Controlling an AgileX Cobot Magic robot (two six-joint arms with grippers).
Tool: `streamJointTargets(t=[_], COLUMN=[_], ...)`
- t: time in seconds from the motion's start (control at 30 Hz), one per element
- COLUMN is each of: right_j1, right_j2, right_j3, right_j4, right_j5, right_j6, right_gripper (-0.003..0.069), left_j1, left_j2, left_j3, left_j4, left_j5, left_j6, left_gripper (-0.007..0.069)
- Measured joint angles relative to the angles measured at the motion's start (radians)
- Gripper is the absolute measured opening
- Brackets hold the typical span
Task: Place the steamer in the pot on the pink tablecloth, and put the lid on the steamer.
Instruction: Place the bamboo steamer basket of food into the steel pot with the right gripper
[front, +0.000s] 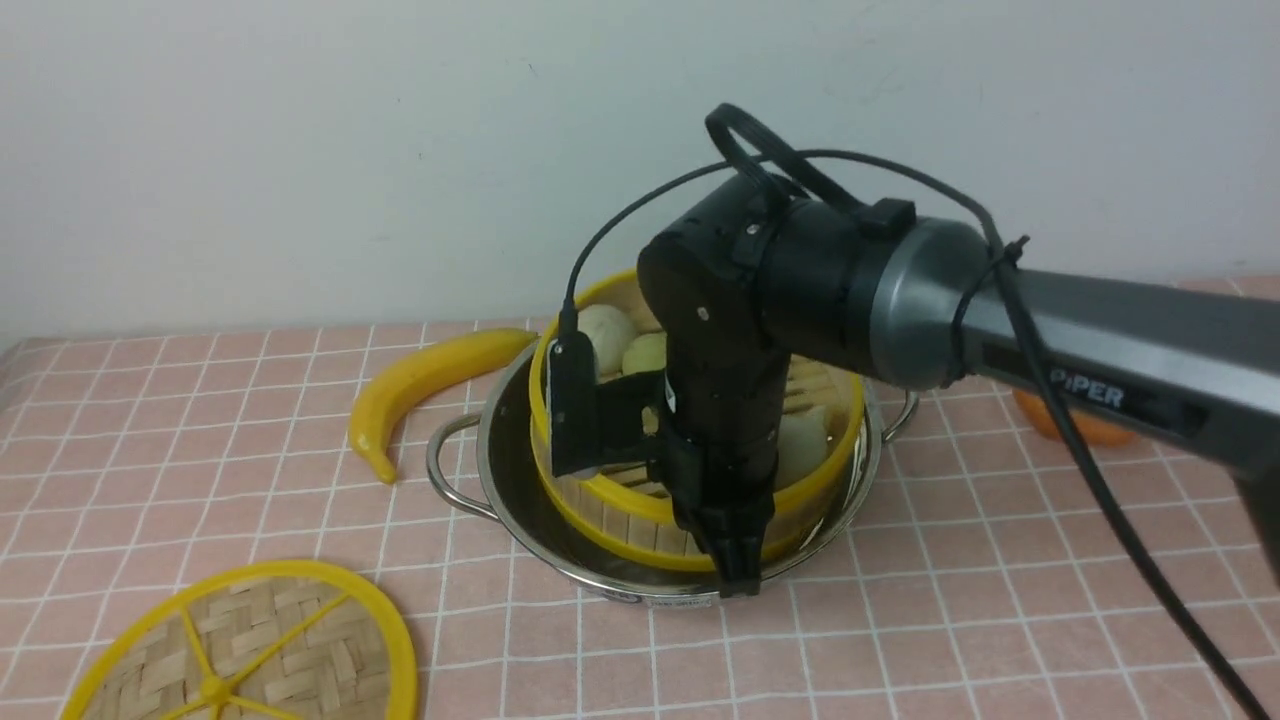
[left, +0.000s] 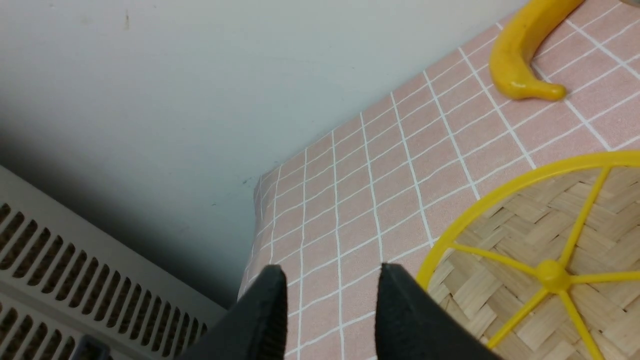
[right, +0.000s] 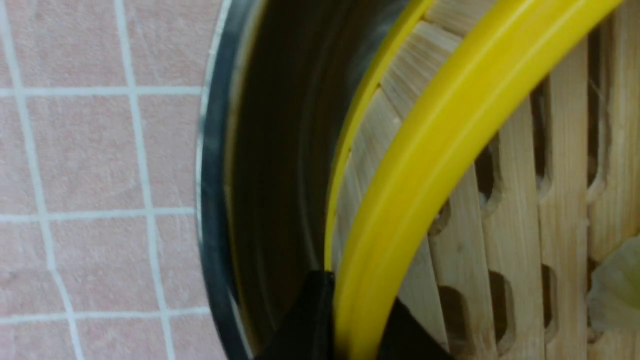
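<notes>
Inside the pot, steamer with buns

Above the pot your way is barred: the right arm reaches across it, its gripper pinching the steamer at the near rim. Left of the pot the banana lies just beside the handle; near-left, well apart, the lid. In front of the pot and to its near right the cloth lies bare.
</notes>
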Motion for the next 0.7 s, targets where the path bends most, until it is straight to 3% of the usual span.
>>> streamJointTargets(t=[0.37,0.5,0.53,0.67,0.7], right_j1=[-0.006,-0.010,-0.010,-0.011,-0.011], right_j2=[0.048,0.048,0.048,0.045,0.045], right_j3=[-0.001,-0.003,-0.003,-0.004,-0.004], right_j4=[0.022,0.026,0.024,0.001,0.001], right_j5=[-0.017,-0.027,-0.027,-0.036,-0.036], right_j6=[-0.011,0.005,0.005,0.019,0.019], right_gripper=[0.0083,0.0249,0.0260,0.0465,0.0465], left_j1=[0.000,0.000,0.000,0.000,0.000], left_j2=[0.000,0.000,0.000,0.000,0.000], left_j3=[0.000,0.000,0.000,0.000,0.000], left_j4=[0.000,0.000,0.000,0.000,0.000], left_j5=[0.000,0.000,0.000,0.000,0.000], left_j6=[0.000,0.000,0.000,0.000,0.000], left_gripper=[0.0243,0.0243,0.0243,0.0243,0.0243])
